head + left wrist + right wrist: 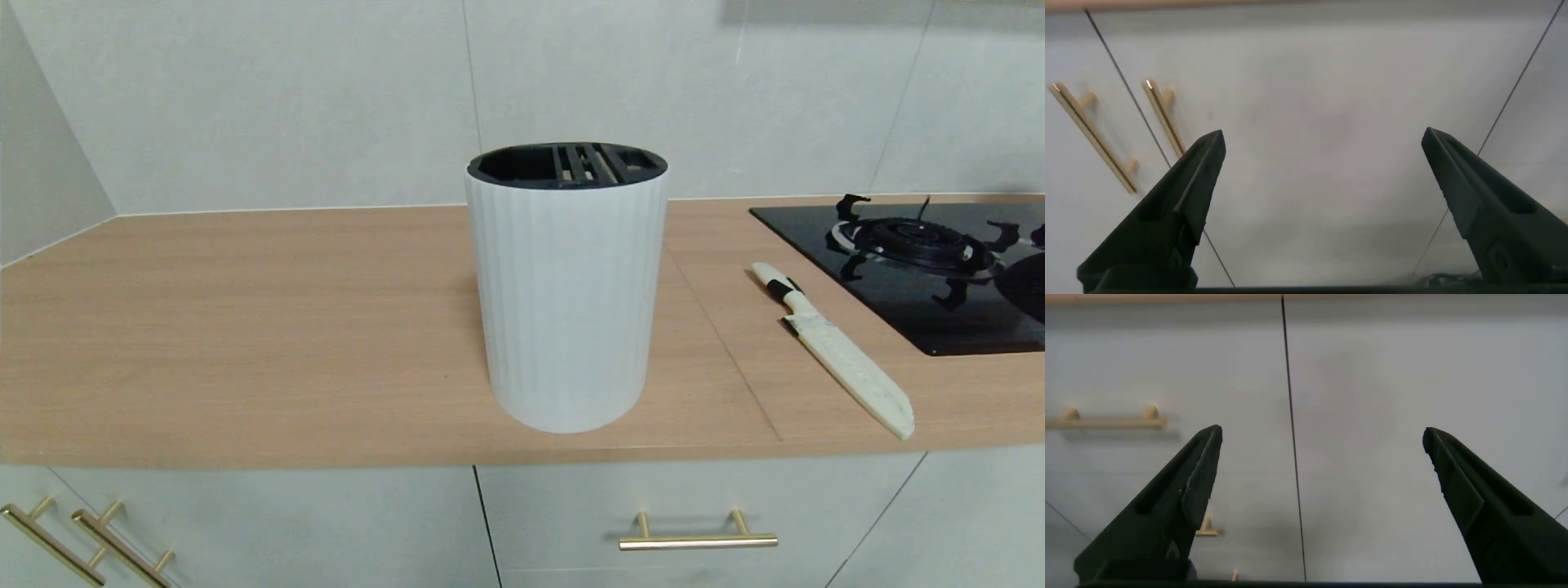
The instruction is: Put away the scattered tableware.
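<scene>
The left gripper (1323,139) has its two dark fingers (1192,192) spread wide apart with nothing between them, facing white cabinet fronts (1331,122) that carry two brass bar handles (1094,135). The right gripper (1321,433) is likewise spread and holds nothing. It faces a dark seam (1290,441) between two cabinet doors, with another brass handle (1106,420) off to one side.

In the head view, a white ribbed holder (567,302) with a black slotted top stands upright mid-counter on the wooden countertop (245,327), near its front edge. The knife (833,347) lies flat on the wood at about 4 o'clock from the holder, well apart from it. Its pale handle, which has a black band, points toward 11 o'clock, and its cream blade tip points toward 5 o'clock, close to the counter's front edge. A thin joint line (718,327) in the wood runs between holder and knife. A black gas hob (922,269) sits just beside the knife, at 2 o'clock from it. Grey wall tiles (286,98) rise behind at 12 o'clock.
</scene>
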